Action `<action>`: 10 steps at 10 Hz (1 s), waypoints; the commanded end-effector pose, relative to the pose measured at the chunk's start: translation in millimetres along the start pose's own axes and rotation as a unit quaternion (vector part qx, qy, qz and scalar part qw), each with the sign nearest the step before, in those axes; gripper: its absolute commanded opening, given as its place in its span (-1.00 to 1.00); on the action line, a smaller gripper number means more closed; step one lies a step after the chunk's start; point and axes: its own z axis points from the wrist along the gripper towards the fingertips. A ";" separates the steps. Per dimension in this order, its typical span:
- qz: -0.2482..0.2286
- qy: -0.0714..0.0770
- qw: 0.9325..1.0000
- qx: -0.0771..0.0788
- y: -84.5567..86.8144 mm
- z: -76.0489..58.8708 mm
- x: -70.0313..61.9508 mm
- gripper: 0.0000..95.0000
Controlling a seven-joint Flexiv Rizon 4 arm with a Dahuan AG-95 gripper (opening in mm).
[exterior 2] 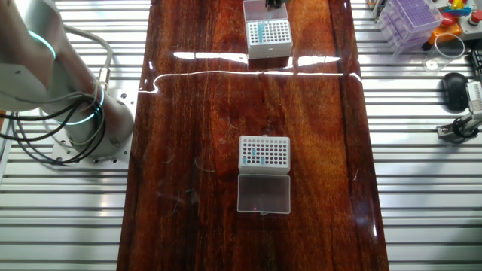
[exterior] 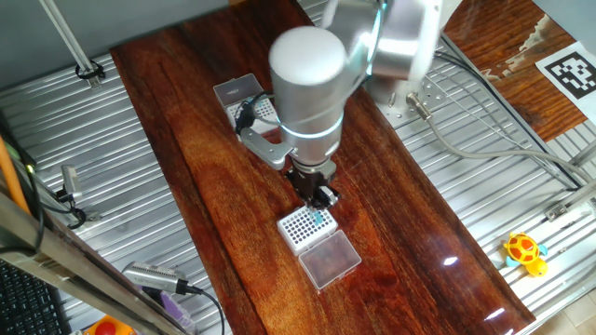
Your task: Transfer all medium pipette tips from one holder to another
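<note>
Because the tips are tiny and sit in a tight grid, the arm (exterior: pixel 307 84) hangs its gripper (exterior: pixel 321 198) straight down over the working rack (exterior: pixel 296 231), which lets the fingers come in from above without brushing neighbouring holes. In one fixed view the dark fingers are well above a small cluster of medium pipette tips (exterior: pixel 318 219) at the rack's right edge. They are nearly shut and clear of the tips in the rack, but whether they hold a tip I cannot tell: the fingertips are too small and dark.

That rack's clear lid (exterior: pixel 331 260) lies folded open on its near side, leaving the grid exposed.

The other fixed view shows the same rack at the far end of the wooden table (exterior 2: pixel 196 113), with only a sliver of the gripper at the top edge. Well apart from it, nearer that camera, the second rack (exterior 2: pixel 273 150) holds its own group of teal tips (exterior 2: pixel 254 155) in its left columns. Its second lid (exterior 2: pixel 263 194) is likewise laid open on the near side.

With teal tips standing in both racks, the transfer looks partly done. Which rack is giving and which is receiving cannot be judged from these views.
</note>
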 end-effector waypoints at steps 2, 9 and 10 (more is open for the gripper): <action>0.007 -0.003 1.000 0.004 -4.2 9.9 3.8 -1.00; 0.015 -0.008 1.000 -0.003 -5.9 14.9 7.5 -1.00; 0.015 -0.008 1.000 -0.002 -5.9 14.9 7.6 -1.00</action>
